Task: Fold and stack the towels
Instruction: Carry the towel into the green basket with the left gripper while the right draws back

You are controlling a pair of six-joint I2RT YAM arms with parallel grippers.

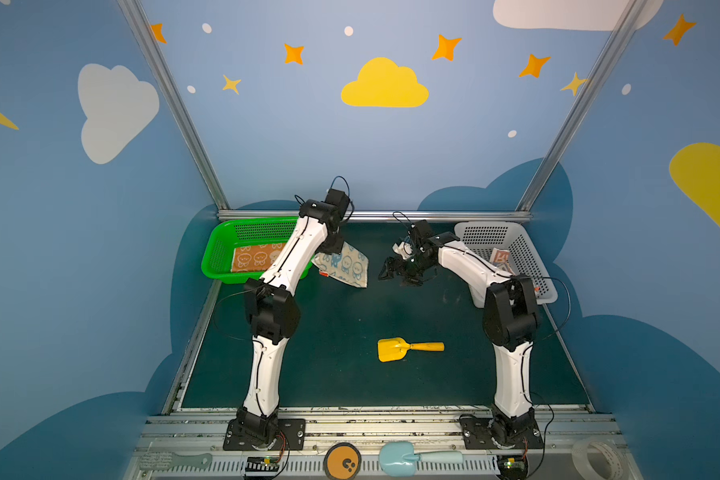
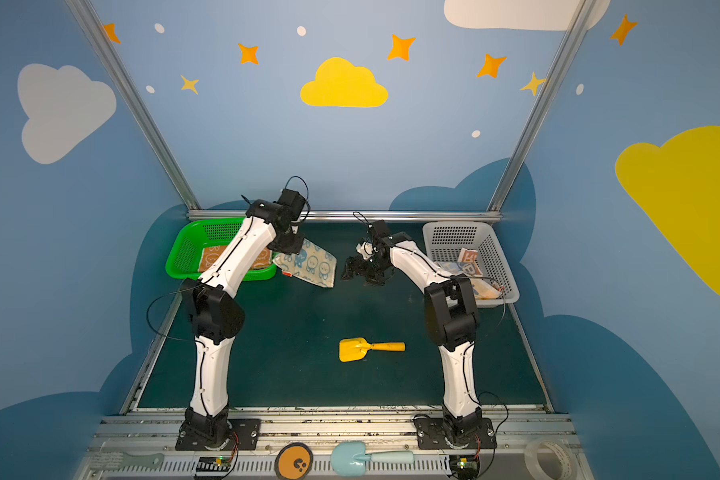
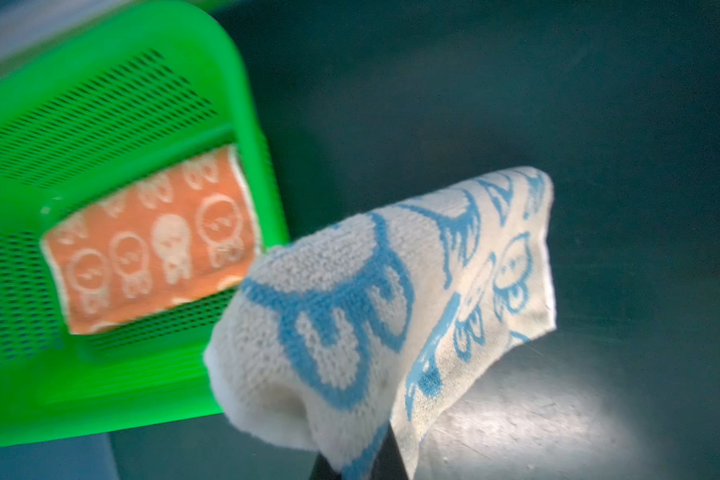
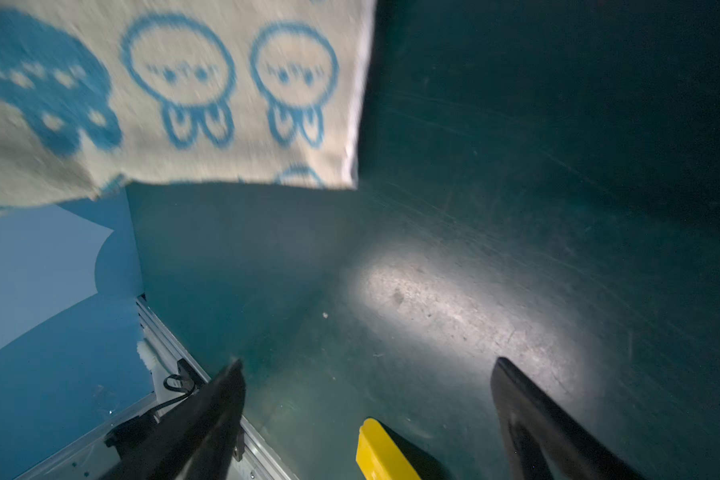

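Note:
In both top views my left gripper (image 1: 332, 246) (image 2: 288, 246) is shut on a cream-blue towel (image 1: 345, 266) (image 2: 309, 264) with blue cartoon faces. It hangs folded and lifted just right of the green basket (image 1: 219, 249) (image 3: 100, 395). In the left wrist view the towel (image 3: 371, 299) drapes over the jaws. An orange towel (image 1: 255, 257) (image 2: 211, 258) (image 3: 150, 245) lies folded in the green basket. A letter-print towel (image 1: 500, 257) (image 2: 470, 262) lies in the white basket (image 1: 487, 237) (image 2: 454, 237). My right gripper (image 1: 395, 274) (image 2: 360, 272) (image 4: 366, 365) is open and empty above the mat, right of the hanging towel (image 4: 163, 95).
A yellow toy shovel (image 1: 408, 348) (image 2: 368, 348) (image 4: 379, 449) lies on the dark green mat toward the front. On the front rail sit a light-blue shovel (image 1: 412, 457), an orange disc (image 1: 341, 461), a tape roll (image 1: 597, 457) and a brush (image 1: 175, 461).

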